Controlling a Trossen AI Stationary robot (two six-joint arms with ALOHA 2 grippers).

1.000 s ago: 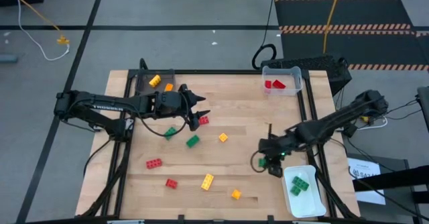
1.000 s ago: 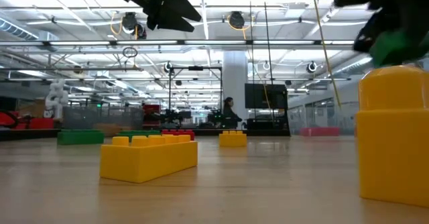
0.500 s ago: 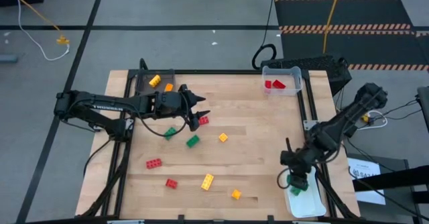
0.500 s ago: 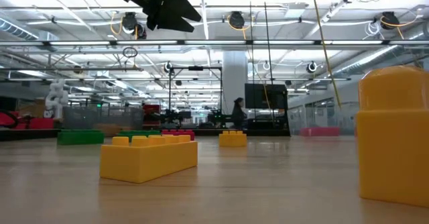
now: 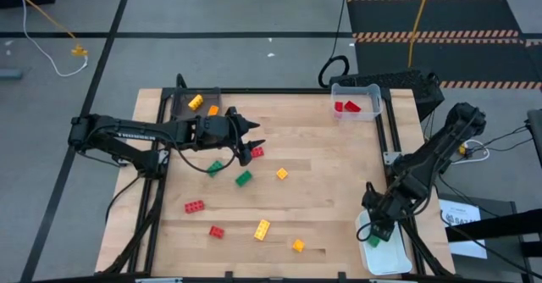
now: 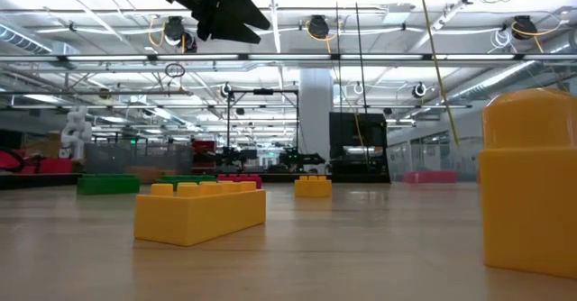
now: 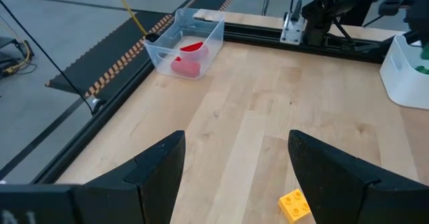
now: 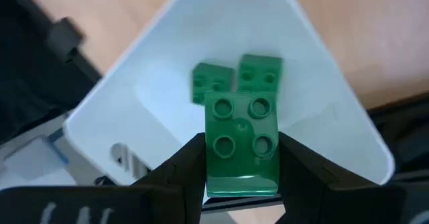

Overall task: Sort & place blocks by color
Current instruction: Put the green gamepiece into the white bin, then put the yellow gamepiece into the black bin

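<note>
Block [image 8: 241,147], green, four studs up, pinched between right gripper [image 8: 240,174] fingers by its two smooth side walls. Held directly above white bin [image 8: 322,96], over two green blocks [image 8: 236,80] already lying inside. Probably light, rigid, hard plastic; slick walls, so best held flat side to flat side, low on the body, clear of studs. Unlikely to break in a short drop.

Left gripper [image 7: 231,177] hovering over table [image 5: 322,147] mid-left, near a red block [image 5: 257,152]; fingers spread, nothing between them.

Grasp visible in right wrist view only. From high view, right gripper [image 5: 378,226] at bin near table's right front corner, block hidden. Clear bin [image 5: 356,101] at far right corner; yellow blocks [image 5: 262,229] loose on table. Low view: only yellow blocks close up, bins in background.
</note>
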